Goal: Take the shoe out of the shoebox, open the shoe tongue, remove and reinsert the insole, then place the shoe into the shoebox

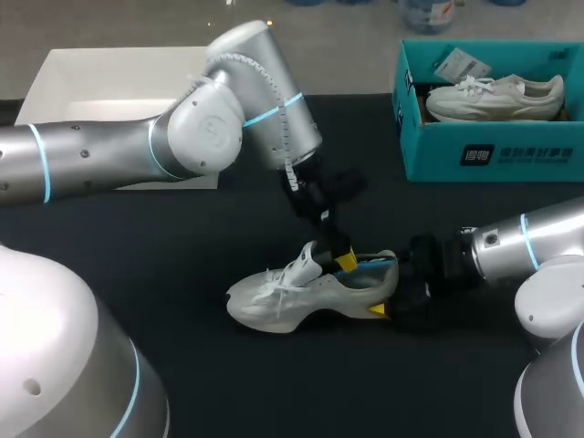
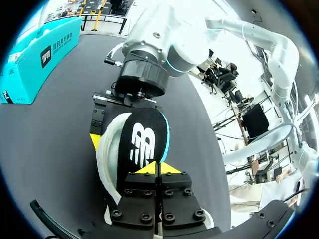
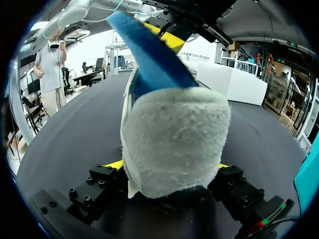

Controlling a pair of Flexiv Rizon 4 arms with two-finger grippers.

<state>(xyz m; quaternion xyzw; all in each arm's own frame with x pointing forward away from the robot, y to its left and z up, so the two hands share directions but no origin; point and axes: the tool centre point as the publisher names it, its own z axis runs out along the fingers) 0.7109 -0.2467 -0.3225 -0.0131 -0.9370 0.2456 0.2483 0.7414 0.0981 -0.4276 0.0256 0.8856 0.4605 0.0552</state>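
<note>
Head view: shoe is out of the shoebox and sits on its sole about mid tabletop, toe toward the left edge, heel toward the right edge. The shoebox is at the far right corner with a second shoe inside. A white box is at the far left corner.

Progress, my read:
- Take-out is done.
- The tongue looks pulled up, so that step is likely done.
- Insole is partway. Its heel end is lifted above the collar and its front end is inside the shoe.
- I can't tell from this whether it's coming out or going back in.
- Left to do: finish the insole step, then put the shoe into the shoebox.

Pose:
- Left arm comes in from the left edge with the elbow high. Its wrist is angled down onto the shoe opening.
- Left jaws are pinched closed at the side edge of the insole. The left wrist view shows the yellow tips together on it.
- Right arm comes in low from the right edge, roughly level with the tabletop.
- Right jaws are clamped across the heel of the shoe. In the right wrist view the heel fills the gap, with one finger on each side, and this looks like bracing.
</note>
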